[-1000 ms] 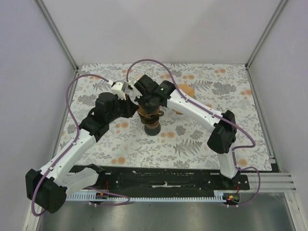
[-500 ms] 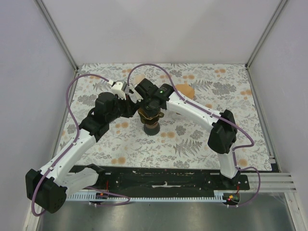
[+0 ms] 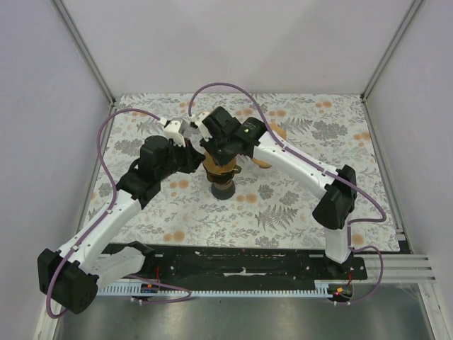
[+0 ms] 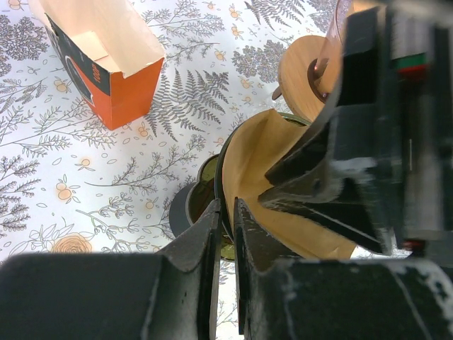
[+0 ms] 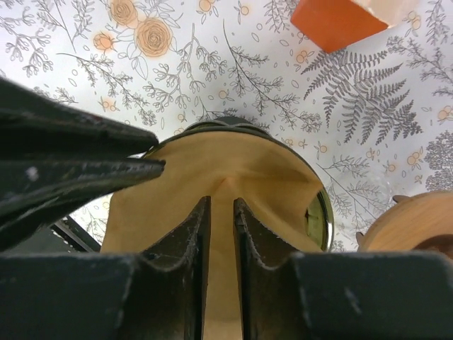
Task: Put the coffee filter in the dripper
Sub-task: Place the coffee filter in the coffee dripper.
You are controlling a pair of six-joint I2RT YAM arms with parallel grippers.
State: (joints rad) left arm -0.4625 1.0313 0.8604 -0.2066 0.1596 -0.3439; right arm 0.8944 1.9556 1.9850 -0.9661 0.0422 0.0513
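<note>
The tan paper coffee filter (image 5: 241, 166) lies spread open inside the dark glass dripper (image 5: 323, 207), which stands on a dark cup at mid-table (image 3: 224, 185). My right gripper (image 5: 221, 202) reaches down into the filter (image 4: 272, 198), its jaws a narrow gap apart with only paper showing behind the gap. My left gripper (image 4: 226, 205) is shut on the dripper's rim (image 4: 224, 166) at its left side. From above, both wrists crowd over the dripper (image 3: 221, 170) and hide most of the filter.
An open orange carton (image 4: 117, 88) lies on the floral cloth beyond the dripper and shows again at the top of the right wrist view (image 5: 340, 21). A round wooden piece (image 4: 301, 71) sits close behind the dripper, to its right (image 3: 274, 132). Frame posts and walls bound the table.
My right gripper's jaws have parted slightly after being pressed together. The right arm has risen a little, and the filter stays in the dripper. The left arm holds still.
</note>
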